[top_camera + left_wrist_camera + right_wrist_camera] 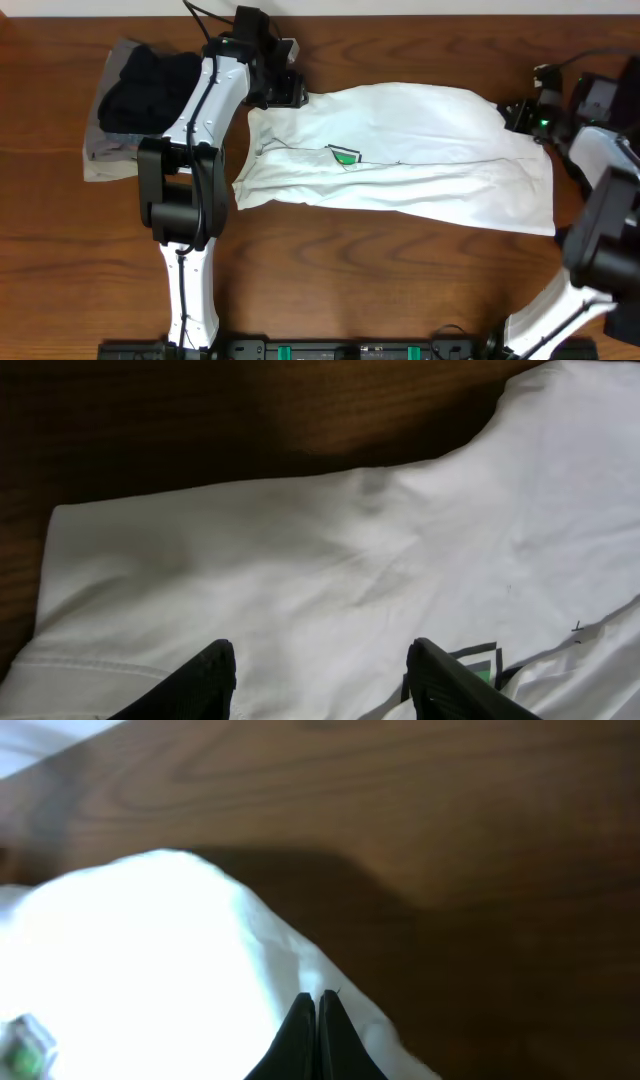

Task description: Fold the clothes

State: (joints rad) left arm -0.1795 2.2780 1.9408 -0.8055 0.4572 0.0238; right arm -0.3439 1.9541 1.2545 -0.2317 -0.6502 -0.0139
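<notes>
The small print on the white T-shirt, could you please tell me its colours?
The print is green, dark-edged; overhead view shows it best.

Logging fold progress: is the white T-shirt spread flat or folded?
Partly folded: the white T-shirt lies stretched out, one long edge lapped over the body and half hiding the green print. It is not a compact fold yet.

left arm (205, 100): white shells, chunky black joints
right arm (612, 165): same white-on-black deal
fingers (205, 682): matte black, tapered wedges
cable (196, 14): thin black one up by the left wrist
light (543, 125): tiny green dot on the right wrist
</notes>
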